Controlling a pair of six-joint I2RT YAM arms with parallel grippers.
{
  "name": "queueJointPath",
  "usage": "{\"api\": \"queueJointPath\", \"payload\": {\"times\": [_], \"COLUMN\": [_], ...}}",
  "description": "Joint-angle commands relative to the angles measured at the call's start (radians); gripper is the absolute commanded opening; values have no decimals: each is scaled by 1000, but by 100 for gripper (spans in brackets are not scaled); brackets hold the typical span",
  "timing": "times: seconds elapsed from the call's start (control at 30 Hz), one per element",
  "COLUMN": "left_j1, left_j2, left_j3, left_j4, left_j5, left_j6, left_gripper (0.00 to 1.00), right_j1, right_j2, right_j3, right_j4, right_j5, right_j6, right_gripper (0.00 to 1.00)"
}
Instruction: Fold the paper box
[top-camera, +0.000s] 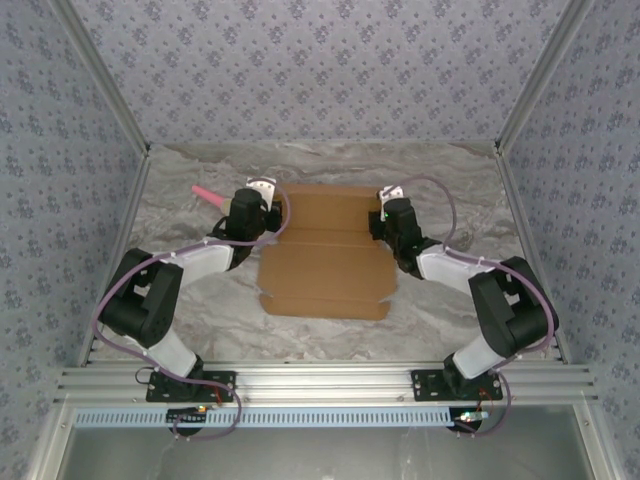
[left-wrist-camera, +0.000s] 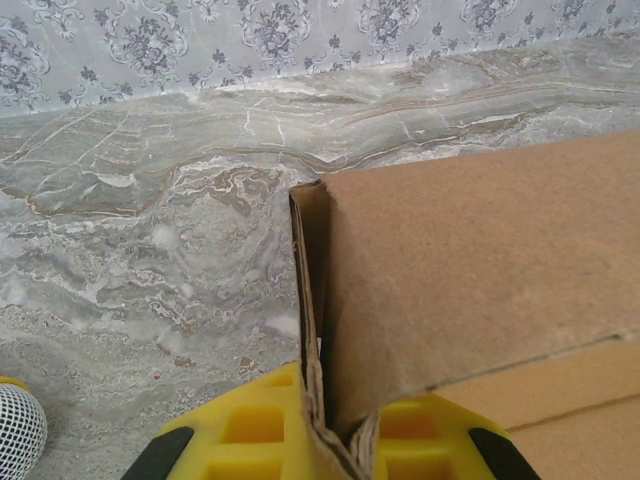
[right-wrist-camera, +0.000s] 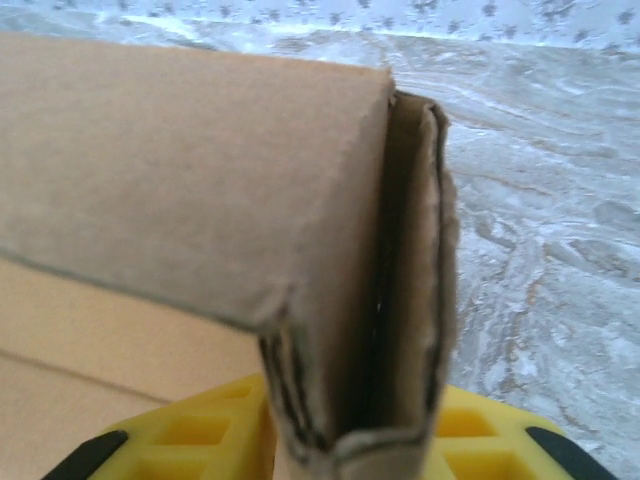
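Corrugated brown card is what I have between the jaws of both tools. The paper box (top-camera: 325, 265) is a die-cut sheet that I judge light and stiff, and it lies mostly flat with its near edge toward the arm bases. At the box's left edge the left gripper (left-wrist-camera: 335, 425) is clamped tight on an upright side flap, with a yellow finger (left-wrist-camera: 245, 430) on either face. At the box's right edge the right gripper (right-wrist-camera: 355, 445) has a doubled-over flap between its jaws, which are still closing; I judge that not yet a grip.

The board should bend cleanly only along its scored lines, and it may crease or tear at the slots if I pinch mid-panel. So I would hold flaps low, close to the fold. It looks light enough to slide on the marble table (top-camera: 430, 310) beneath the box. Beyond the box's far-left corner lies a pink stick (top-camera: 205, 192).
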Motion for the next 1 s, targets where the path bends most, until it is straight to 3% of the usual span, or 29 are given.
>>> {"api": "queueJointPath", "payload": {"times": [0.0,0.3,0.97], "left_j1": [-6,-6,-6], "left_j2": [-14,-11,-23], "left_j3": [21,22,17], "left_j4": [24,26,24], "left_j5": [51,53,54], "left_j6": [-21,-22,-23], "left_gripper": [3,3,3], "right_j1": [37,100,134], "right_j2": [31,71,173], "right_j3": [60,97,217], "right_j4": [-82,-173,-375], "right_j5": [193,396,628], "right_j6": [105,167,230], "right_gripper": [28,26,22]}}
